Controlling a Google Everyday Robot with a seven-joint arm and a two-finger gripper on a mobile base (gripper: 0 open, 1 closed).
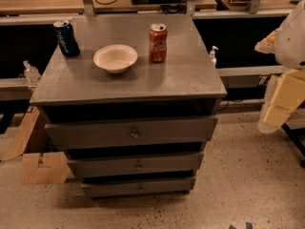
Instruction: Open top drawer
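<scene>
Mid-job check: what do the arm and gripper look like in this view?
The arm shows as a rounded white shell at the right edge. Below it the gripper, right of the gray cabinet, is pale cream-yellow, built of flat-faced blocky segments. No cables or markings show.

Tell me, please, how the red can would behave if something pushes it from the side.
The red can stands upright, tall and narrow, so a high push would probably tip it, and then it might roll. A low push may slide it over the smooth cabinet top. The gripper is at the right edge, apart from it.
</scene>
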